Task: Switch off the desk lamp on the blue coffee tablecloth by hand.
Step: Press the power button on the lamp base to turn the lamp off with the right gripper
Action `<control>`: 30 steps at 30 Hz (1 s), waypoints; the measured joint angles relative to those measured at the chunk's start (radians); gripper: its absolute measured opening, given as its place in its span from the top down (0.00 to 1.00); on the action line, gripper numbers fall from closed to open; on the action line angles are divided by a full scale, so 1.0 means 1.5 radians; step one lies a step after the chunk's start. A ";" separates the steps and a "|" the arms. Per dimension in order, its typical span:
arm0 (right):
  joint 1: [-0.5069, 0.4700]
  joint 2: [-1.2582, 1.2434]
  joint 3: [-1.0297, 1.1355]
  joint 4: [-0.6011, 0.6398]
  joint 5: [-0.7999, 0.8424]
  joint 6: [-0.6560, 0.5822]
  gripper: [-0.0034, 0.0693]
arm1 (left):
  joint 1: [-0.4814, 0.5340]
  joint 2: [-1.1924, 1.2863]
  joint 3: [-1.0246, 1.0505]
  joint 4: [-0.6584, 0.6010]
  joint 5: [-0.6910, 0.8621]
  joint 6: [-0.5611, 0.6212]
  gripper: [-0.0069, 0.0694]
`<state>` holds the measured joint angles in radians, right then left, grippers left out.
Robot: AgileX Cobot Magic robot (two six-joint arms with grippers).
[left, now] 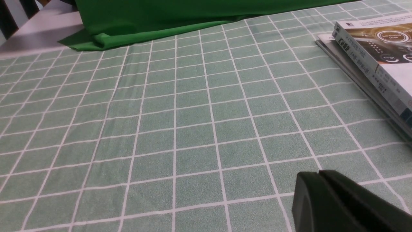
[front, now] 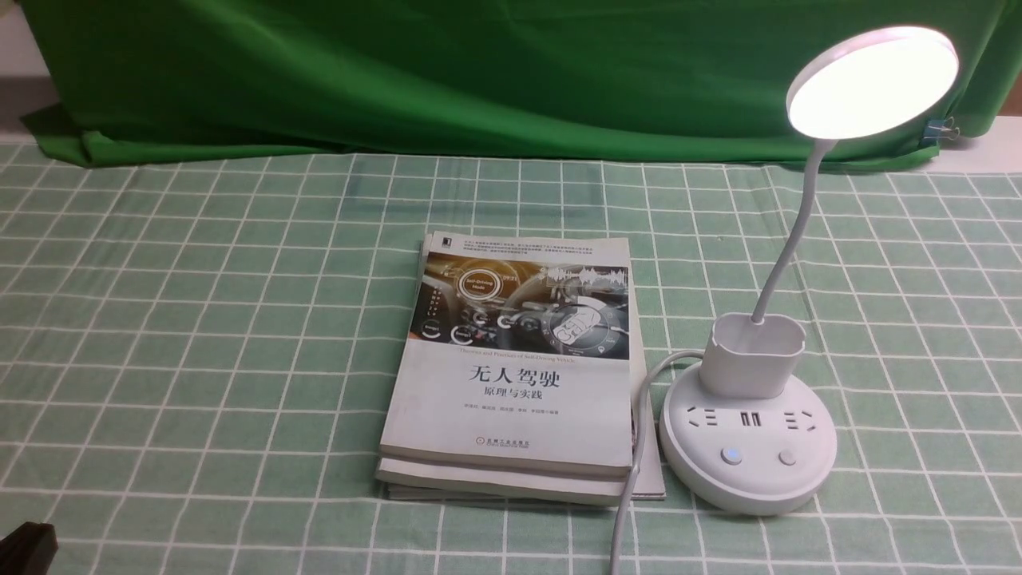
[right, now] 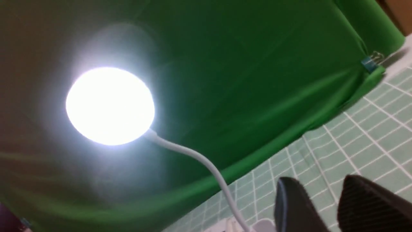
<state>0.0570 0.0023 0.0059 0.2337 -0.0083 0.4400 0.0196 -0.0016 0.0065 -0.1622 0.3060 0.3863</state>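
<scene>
My left claw (left: 318, 172) is shut on nothing, well apart from the lamp. Rightward, past the books (front: 511, 407), the desk lamp (front: 750, 471) stands on the right half of the blue coffee tablecloth (front: 200, 319), lit, neck rising up and rightward. Its buttons face my side, the left one (front: 731, 455) glowing blue. My right claw (right: 320, 178), partly open and empty, is nearer; I judge it must reach forward and down to press.

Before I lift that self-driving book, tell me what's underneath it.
Under the book lies at least one more thick, pale-edged volume, with thin sheets or booklets sticking out below. Their covers are hidden.
</scene>
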 joint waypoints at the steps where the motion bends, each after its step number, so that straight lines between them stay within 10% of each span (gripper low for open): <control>1: 0.001 0.003 -0.004 0.000 0.017 -0.001 0.71 | 0.000 0.000 0.000 0.000 0.000 0.000 0.91; 5: 0.021 0.091 -0.115 0.003 0.166 -0.099 0.88 | 0.000 0.000 0.000 0.000 0.000 0.000 0.91; 14: 0.047 0.547 -0.446 -0.035 0.553 -0.311 0.89 | 0.000 0.000 0.000 0.000 0.000 0.000 0.91; 30: 0.131 1.048 -0.655 -0.048 0.559 -0.379 0.90 | 0.000 0.000 0.000 0.000 0.000 0.000 0.91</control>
<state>0.2541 1.5750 -0.9765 0.1616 0.8299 -0.1286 0.0196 -0.0016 0.0065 -0.1622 0.3060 0.3863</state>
